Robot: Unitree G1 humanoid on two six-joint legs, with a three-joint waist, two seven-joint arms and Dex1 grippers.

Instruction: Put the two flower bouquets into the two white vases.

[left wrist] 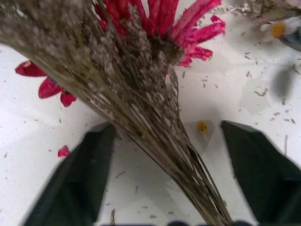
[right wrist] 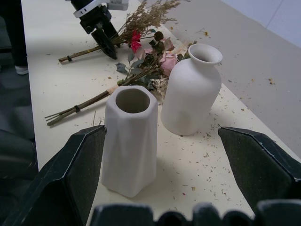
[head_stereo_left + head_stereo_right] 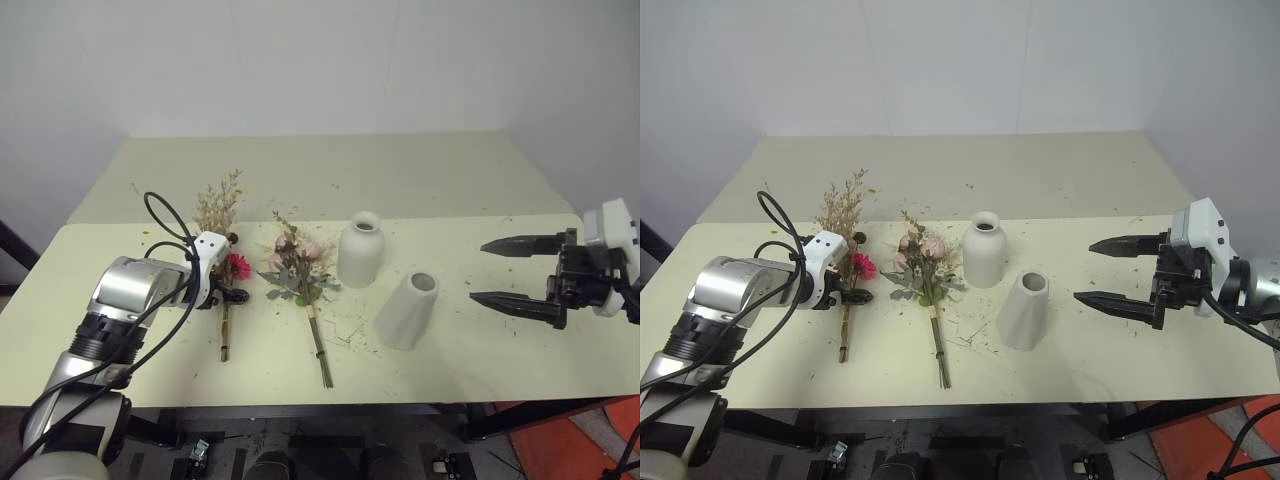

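Left gripper (image 3: 228, 296) jaws apart, straddling dried-grass bouquet (image 3: 222, 262) lying flat on table (image 3: 480, 190), not clamped yet. Stems light, brittle, shed easily, so pinch bundled stalks below red flower, gently. Right gripper (image 3: 1102, 272) wide apart, well clear of tapered vase (image 3: 1023, 310).

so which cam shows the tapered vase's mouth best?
Right wrist view: the tapered vase stands beyond that gripper's fingers, its open mouth facing the lens. Both eye views show it small beside the bottle vase, mouth seen obliquely.
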